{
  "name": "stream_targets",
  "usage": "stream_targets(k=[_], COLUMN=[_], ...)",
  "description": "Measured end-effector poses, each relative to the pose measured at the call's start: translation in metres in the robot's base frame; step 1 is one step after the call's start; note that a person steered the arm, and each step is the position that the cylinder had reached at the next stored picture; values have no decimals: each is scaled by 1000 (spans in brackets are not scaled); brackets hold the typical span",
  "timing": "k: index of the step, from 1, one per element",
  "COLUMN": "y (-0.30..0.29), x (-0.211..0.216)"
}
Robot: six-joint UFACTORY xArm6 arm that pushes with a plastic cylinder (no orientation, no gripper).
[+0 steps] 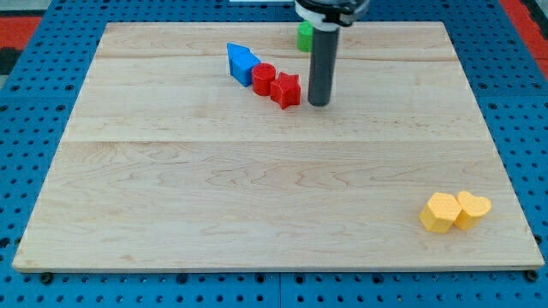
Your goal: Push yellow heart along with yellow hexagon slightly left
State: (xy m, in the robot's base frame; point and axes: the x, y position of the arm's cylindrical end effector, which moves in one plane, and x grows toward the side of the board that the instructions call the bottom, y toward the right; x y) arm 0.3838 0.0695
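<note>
Nearest the camera, the wooden board (257, 205) runs its front edge along the view's bottom, with blue pegboard (34, 128) showing on every side of it. Wide bare wood fills the board's middle and left.

Dark rod (320, 64) stands upright near the view's top, its upper part cut off by the frame. The tip (319, 103) rests on the board just right of the red star-like block (286, 90), close but seemingly not touching. No claw exists on this arm, only the rod, so nothing is being gripped.

Blue triangle (241, 62), blue cube, red cylinder (264, 78) and the red star-like block sit in a touching diagonal row. Green block (304, 36) is partly hidden behind the rod; shape unclear.

Yellow hexagon (440, 212) and yellow heart (473, 208) touch side by side, hexagon on the left, near the board's bottom-right corner, well apart from the tip. Open wood lies to their left; the right and front edges are close.
</note>
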Motion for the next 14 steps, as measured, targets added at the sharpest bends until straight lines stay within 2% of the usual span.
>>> stream_targets(k=[1,2,4,7,8,14], y=[30,79,181,274,266,79], x=[32,45,51,153,160,171])
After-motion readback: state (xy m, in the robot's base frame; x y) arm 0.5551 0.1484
